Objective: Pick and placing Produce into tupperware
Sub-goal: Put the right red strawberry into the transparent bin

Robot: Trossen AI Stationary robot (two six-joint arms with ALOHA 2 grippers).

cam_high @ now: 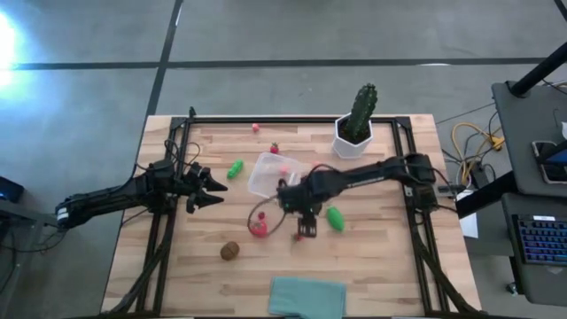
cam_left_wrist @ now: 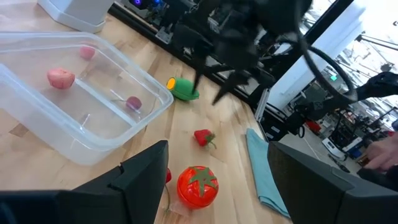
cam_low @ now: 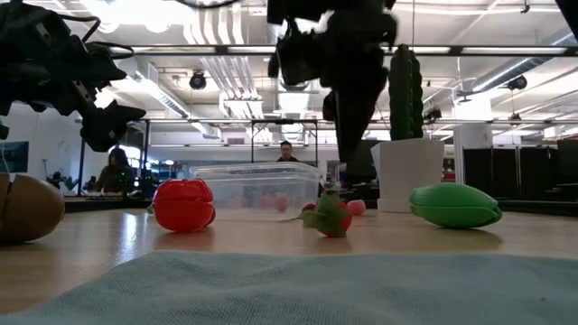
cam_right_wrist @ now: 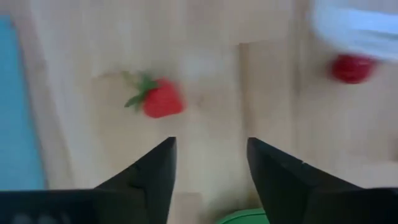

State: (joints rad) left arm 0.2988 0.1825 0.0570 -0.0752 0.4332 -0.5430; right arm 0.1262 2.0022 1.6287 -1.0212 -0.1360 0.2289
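The clear tupperware (cam_high: pixel 273 175) stands mid-table with one small pink piece (cam_left_wrist: pixel 61 78) inside. On the wood lie a strawberry (cam_right_wrist: pixel 160 99), a red tomato (cam_high: pixel 258 228), a green piece (cam_high: pixel 335 218), another green piece (cam_high: pixel 235 168), a brown kiwi (cam_high: pixel 230 251) and two tiny red pieces (cam_high: pixel 275 148) near the far edge. My right gripper (cam_right_wrist: pixel 211 168) hangs open above the table, pointing down, with the strawberry just ahead of its fingertips and nothing between them. My left gripper (cam_high: pixel 209 188) waits open at the left, well off the table.
A tall green cactus in a white pot (cam_high: pixel 355 133) stands at the far right, just beyond the tupperware. A teal folded cloth (cam_high: pixel 306 297) lies at the near edge. Black frame rails (cam_high: pixel 168 221) run along both sides of the table. People show in the room beyond.
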